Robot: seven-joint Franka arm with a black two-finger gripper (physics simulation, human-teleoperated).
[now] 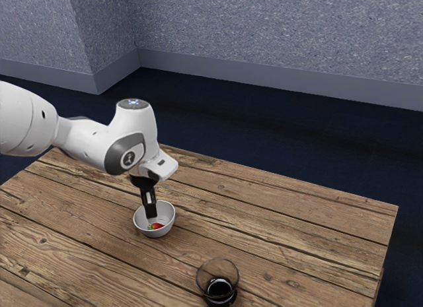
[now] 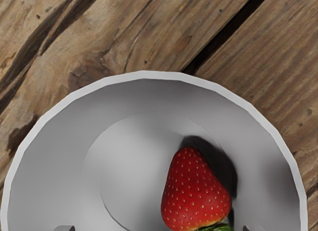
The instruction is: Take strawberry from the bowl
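The strawberry point(image 2: 195, 196) is lying in the bowl point(image 2: 154, 75), on its side, toward six o'clock as the exterior view shows it. We are holding our fingers point(image 1: 151, 212) released and spread just above it, gripping nothing. They are reaching down inside the rim, our arm point(image 1: 86, 136) coming in from ten o'clock. The fruit is sitting off-centre between them, so one finger may be meeting it first and rolling it up the curved wall. If we are going down too near the side, we are risking a finger catching the rim and dragging the bowl across the bench point(image 1: 284, 241). The glass point(image 1: 220, 290) is standing apart, between four and five o'clock, so only a wide swing is threatening it.
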